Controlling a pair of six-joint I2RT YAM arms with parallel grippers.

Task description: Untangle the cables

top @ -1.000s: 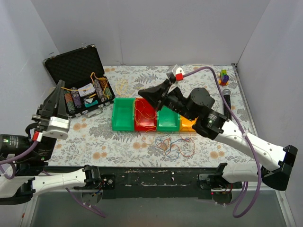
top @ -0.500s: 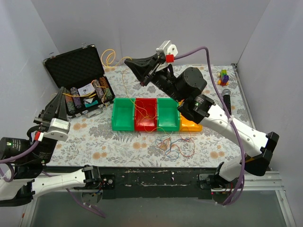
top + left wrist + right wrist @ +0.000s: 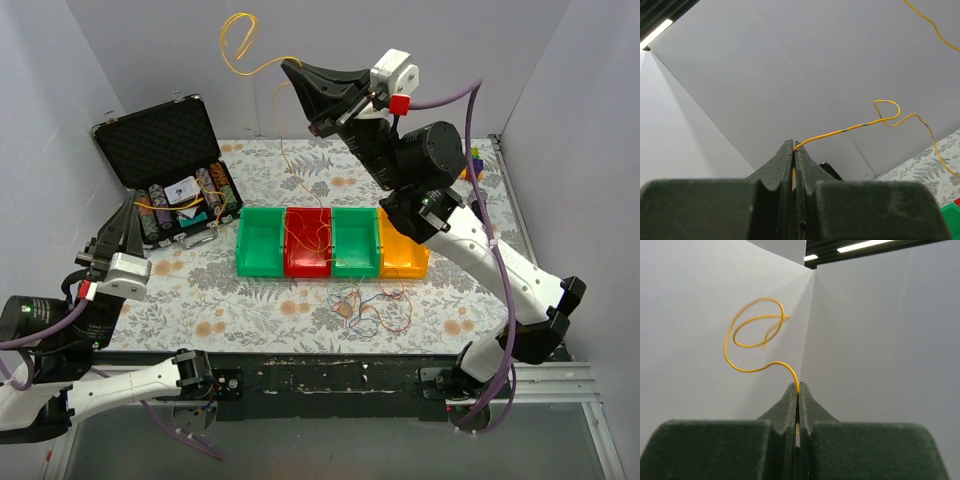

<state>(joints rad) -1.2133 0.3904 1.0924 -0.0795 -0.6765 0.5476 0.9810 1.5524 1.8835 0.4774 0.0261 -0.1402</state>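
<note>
A yellow cable (image 3: 283, 150) rises from the red bin (image 3: 290, 262) to my right gripper (image 3: 290, 72), which is raised high over the back of the table and shut on it. The cable's free end (image 3: 747, 325) curls in loops past the tips of the right gripper (image 3: 798, 384). My left gripper (image 3: 793, 143) is shut on a yellow cable (image 3: 850, 129) with grey marks; the left gripper (image 3: 128, 208) sits at the table's left by the case. I cannot tell whether both hold one cable. A clump of red, blue and orange cables (image 3: 370, 308) lies in front of the bins.
Next to the red bin stand two green bins (image 3: 246, 240) (image 3: 355, 268) and an orange one (image 3: 405, 266). An open black case (image 3: 150, 145) with rolls sits at the back left. A small coloured toy (image 3: 476, 160) is at the back right.
My right gripper has swung up and back from over the bins, drawing the yellow cable up out of the red bin. The left arm has shifted only slightly.
</note>
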